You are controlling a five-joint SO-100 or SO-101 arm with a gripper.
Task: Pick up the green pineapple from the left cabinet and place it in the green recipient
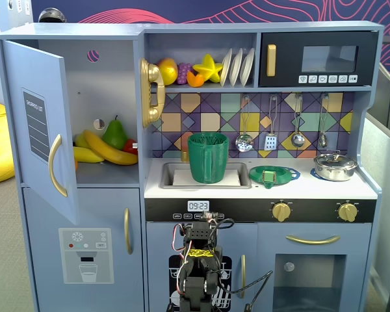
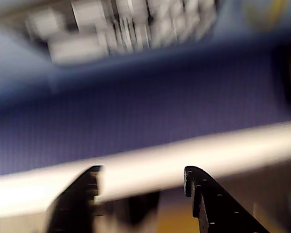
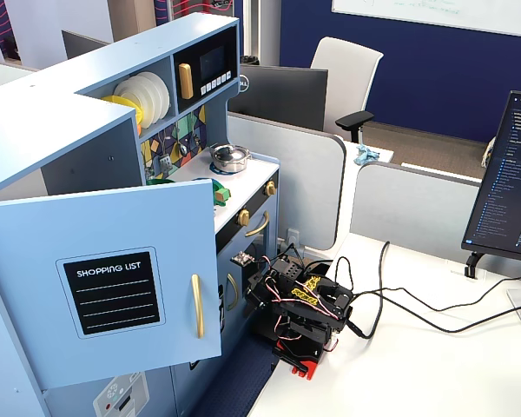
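My fingers [image 2: 143,194] stand apart, holding nothing, low before the toy kitchen. Left cabinet [image 1: 97,97] door open; bananas [image 1: 104,151] and pear [image 1: 115,134] inside. Green recipient [image 1: 208,158] stands in the sink [image 1: 169,177].

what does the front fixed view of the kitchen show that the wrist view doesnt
Only a fixed view, facing the kitchen front, shows the left cabinet with its door open, a banana and a pear on its shelf, and the green recipient standing in the sink. No green pineapple can be made out there.

Only the wrist view shows the gripper close up, fingers apart and empty, before a blurred blue surface.

Both show the gripper and blue kitchen panelling; the wrist view is too blurred to match more.
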